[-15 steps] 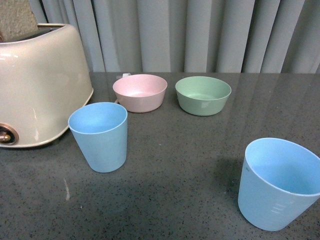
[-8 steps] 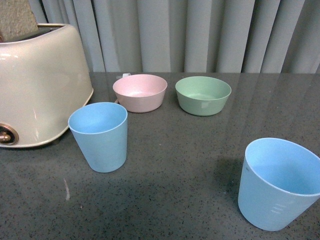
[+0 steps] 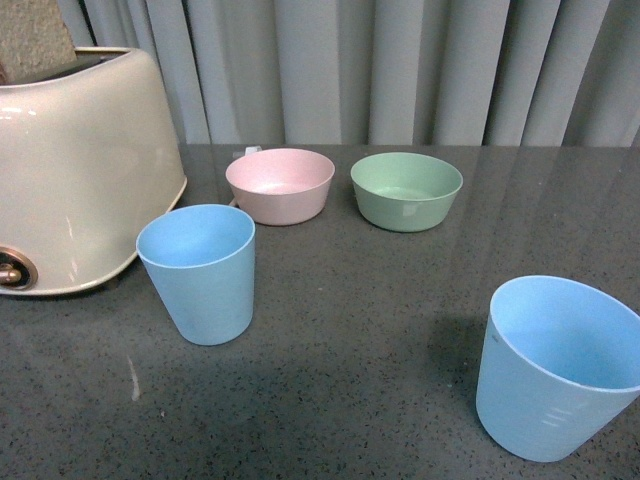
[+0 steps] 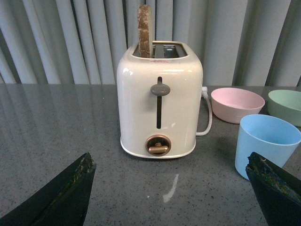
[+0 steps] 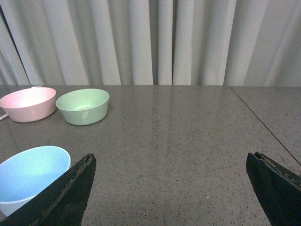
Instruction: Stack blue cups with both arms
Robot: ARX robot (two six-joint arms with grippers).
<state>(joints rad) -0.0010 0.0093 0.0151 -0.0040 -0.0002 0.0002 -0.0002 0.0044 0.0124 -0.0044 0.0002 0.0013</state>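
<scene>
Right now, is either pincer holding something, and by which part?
Nothing is held. The left pincer and the right pincer are open and empty; the left cup and the right cup stand untouched.

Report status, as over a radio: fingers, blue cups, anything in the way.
Open, empty: left fingers, right fingers. Upright, apart, unstacked: left cup, right cup. Close beside left cup: toaster; counter between cups bare.

the left blue cup (image 3: 198, 275) looks like smooth matt plastic. the right blue cup (image 3: 555, 375) looks the same, with faint raised lines low on its side. the pink bowl (image 3: 280, 185) and green bowl (image 3: 406, 190) are matt too. the cream toaster (image 3: 70, 170) is glossy, its knob (image 4: 158, 145) coppery metal. the speckled tabletop (image 3: 380, 300) is polished. my left fingers (image 4: 61, 197) are black and rough-edged.
</scene>
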